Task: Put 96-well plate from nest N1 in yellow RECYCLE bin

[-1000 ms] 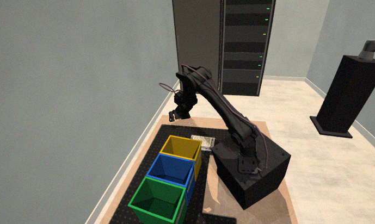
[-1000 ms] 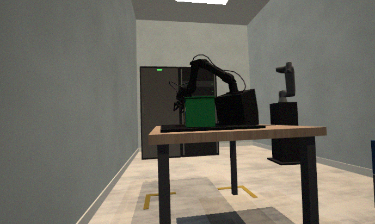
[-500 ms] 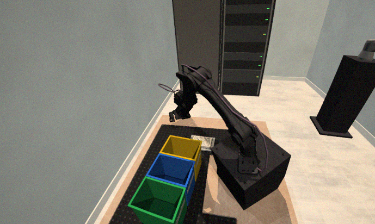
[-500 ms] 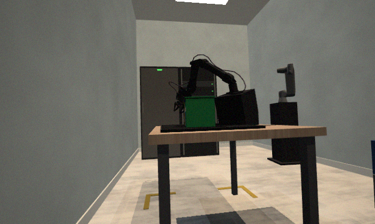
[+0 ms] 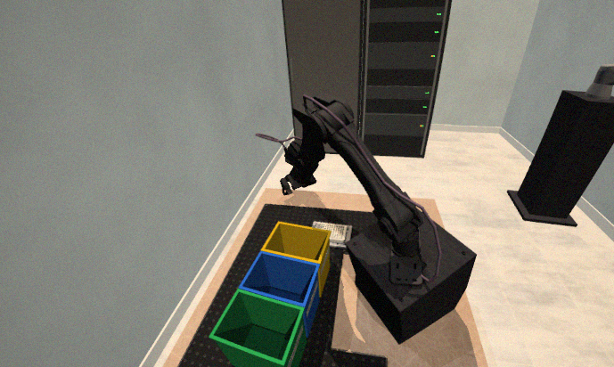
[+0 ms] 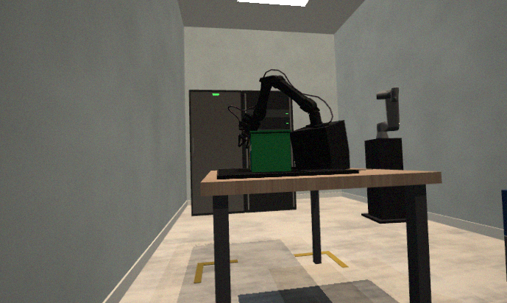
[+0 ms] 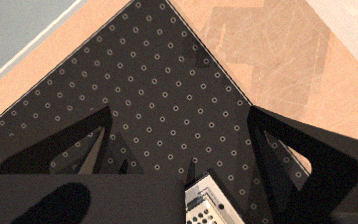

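The white 96-well plate (image 5: 331,229) lies in its nest on the black perforated mat, just behind the yellow bin (image 5: 298,246). Its corner shows at the bottom edge of the wrist view (image 7: 207,205). My gripper (image 5: 291,185) is open and empty, high above the far end of the mat, beyond the plate and the bins. In the exterior view the gripper (image 6: 242,140) hangs just left of the green bin (image 6: 270,150). In the wrist view the two fingers spread wide over bare mat (image 7: 180,150).
The blue bin (image 5: 282,280) and green bin (image 5: 258,328) stand upright in a row in front of the yellow one. The arm's black base block (image 5: 409,278) sits to the right of the bins. The mat's far corner (image 7: 167,7) and the table's edge lie near.
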`<action>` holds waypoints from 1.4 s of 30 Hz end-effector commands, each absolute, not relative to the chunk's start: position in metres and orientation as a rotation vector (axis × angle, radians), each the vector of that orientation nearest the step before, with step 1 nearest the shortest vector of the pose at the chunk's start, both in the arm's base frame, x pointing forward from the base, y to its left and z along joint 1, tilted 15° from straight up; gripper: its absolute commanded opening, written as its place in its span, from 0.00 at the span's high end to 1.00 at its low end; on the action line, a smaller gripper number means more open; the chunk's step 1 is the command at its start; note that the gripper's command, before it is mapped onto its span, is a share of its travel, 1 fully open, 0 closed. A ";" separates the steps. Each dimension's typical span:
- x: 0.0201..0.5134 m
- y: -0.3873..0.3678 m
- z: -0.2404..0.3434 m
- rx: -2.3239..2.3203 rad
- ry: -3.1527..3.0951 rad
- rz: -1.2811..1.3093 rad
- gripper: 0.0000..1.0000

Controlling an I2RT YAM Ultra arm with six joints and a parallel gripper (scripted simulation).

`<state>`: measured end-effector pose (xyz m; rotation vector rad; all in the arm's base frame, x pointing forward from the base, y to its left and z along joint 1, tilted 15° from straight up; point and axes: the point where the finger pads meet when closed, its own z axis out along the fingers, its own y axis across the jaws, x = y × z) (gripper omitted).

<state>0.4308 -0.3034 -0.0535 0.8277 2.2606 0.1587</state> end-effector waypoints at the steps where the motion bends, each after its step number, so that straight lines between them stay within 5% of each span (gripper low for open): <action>1: 0.424 -0.310 -0.044 0.792 2.304 0.128 0.00; 42: 0.308 -0.275 -0.016 0.307 2.771 0.104 0.00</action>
